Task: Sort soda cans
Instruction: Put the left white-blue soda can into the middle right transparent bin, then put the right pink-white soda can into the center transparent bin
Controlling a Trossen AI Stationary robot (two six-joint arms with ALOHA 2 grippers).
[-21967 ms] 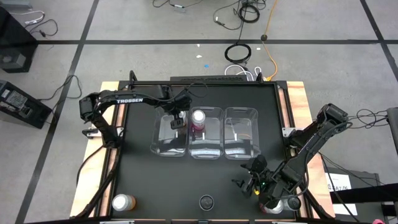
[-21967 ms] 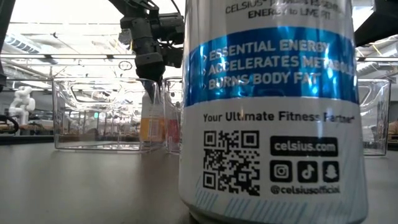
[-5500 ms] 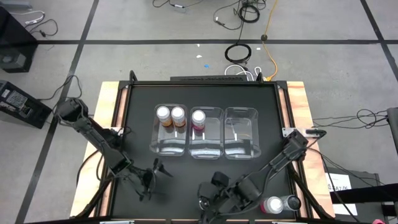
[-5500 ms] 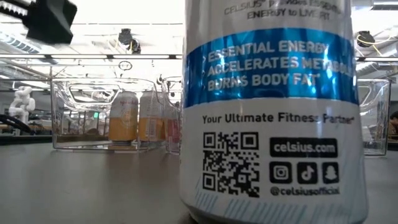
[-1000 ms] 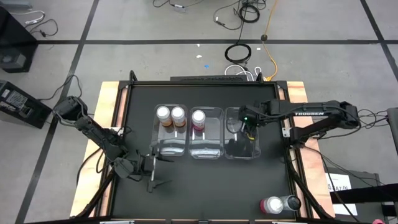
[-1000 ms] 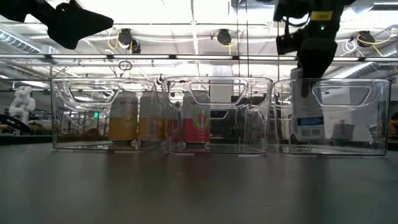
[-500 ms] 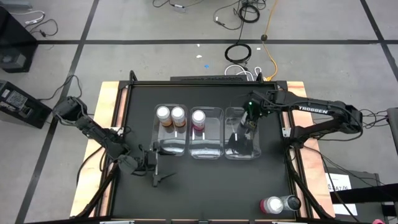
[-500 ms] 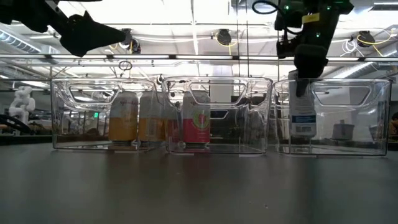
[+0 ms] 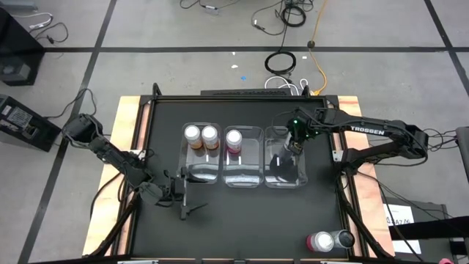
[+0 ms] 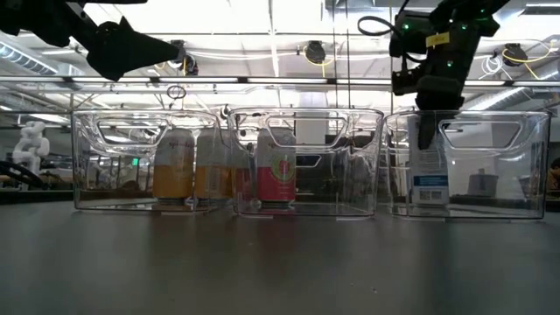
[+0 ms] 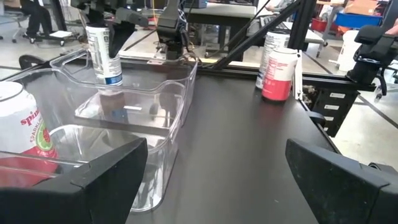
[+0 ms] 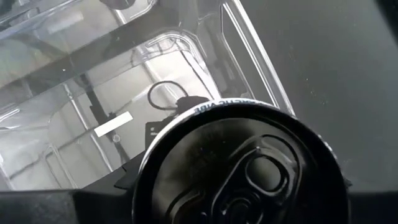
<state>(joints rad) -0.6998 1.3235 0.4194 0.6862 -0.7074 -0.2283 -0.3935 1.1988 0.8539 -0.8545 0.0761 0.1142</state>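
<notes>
My right gripper (image 9: 292, 143) reaches down into the right clear bin (image 9: 300, 176), shut on a white can (image 10: 429, 175) with a blue band. The can's round top fills the right wrist view (image 12: 239, 168). Two orange cans (image 9: 192, 134) (image 9: 210, 134) stand in the left bin. One pink can (image 9: 234, 137) stands in the middle bin. A pink can (image 9: 320, 241) and a silver can (image 9: 343, 238) stand near the table's near right corner. My left gripper (image 9: 179, 199) is open and empty, near the table's near left. My right gripper holds the white can by its top end (image 10: 428, 138), the two fingers (image 12: 62, 208) on opposite sides of the rim. The fingers come from above, pointing down. The can hangs upright inside the right bin, its base close to the bin's floor; whether it touches, I cannot tell.
The three clear bins stand side by side across the table's middle; the left bin (image 9: 187, 172) and the middle bin (image 9: 253, 177) have bare floor at their near ends. The black table top (image 9: 242, 220) lies mostly bare between the bins and the near edge.
My right gripper has carried the white can toward the table's far edge inside the right bin and lowered it a little; the can stays upright. My left gripper has shifted a little toward the table's right, still open.
</notes>
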